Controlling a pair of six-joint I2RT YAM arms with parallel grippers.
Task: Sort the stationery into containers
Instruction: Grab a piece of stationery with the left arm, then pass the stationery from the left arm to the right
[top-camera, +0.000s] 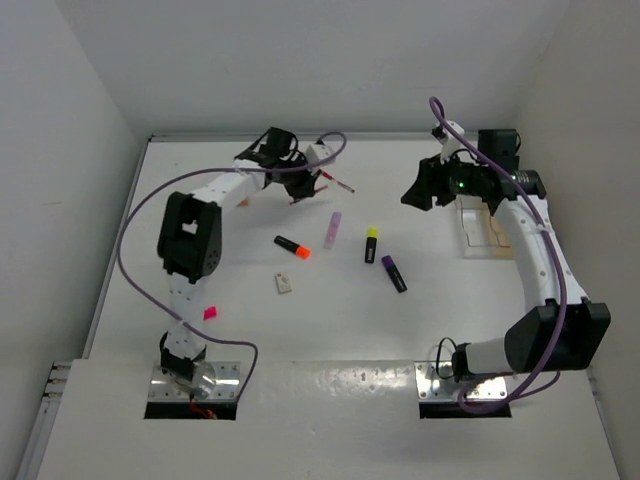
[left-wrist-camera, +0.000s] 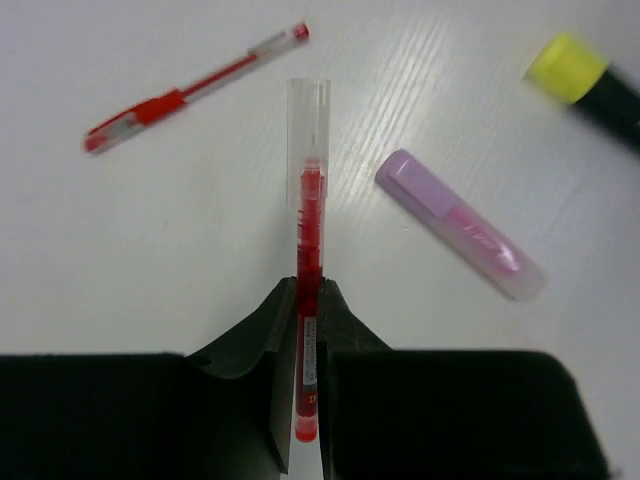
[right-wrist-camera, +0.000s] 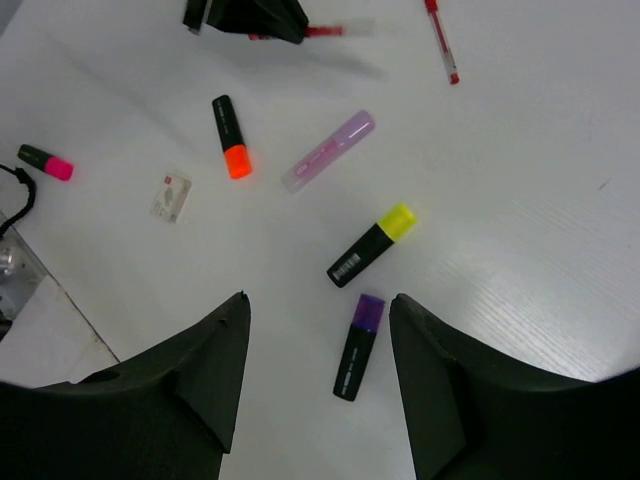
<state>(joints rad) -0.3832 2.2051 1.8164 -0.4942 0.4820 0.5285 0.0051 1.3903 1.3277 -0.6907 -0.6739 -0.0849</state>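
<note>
My left gripper (left-wrist-camera: 308, 290) is shut on a thin red pen (left-wrist-camera: 309, 200) with a clear cap, which sticks out straight ahead of the jaws, a little above the table. From above, this gripper (top-camera: 297, 190) is at the far middle. A second red pen (left-wrist-camera: 190, 90) lies just beyond it. The lilac marker (top-camera: 332, 230), orange highlighter (top-camera: 293, 246), yellow highlighter (top-camera: 371, 245), purple highlighter (top-camera: 394, 273) and eraser (top-camera: 284, 284) lie mid-table. My right gripper (right-wrist-camera: 318, 305) hangs open and empty high over the purple highlighter (right-wrist-camera: 358, 345). The clear tray (top-camera: 483, 228) sits at the right.
A pink highlighter (top-camera: 210, 313) lies alone near the left arm's base. The purple cable (top-camera: 130, 250) loops wide on the left side. White walls close the table at the back and on both sides.
</note>
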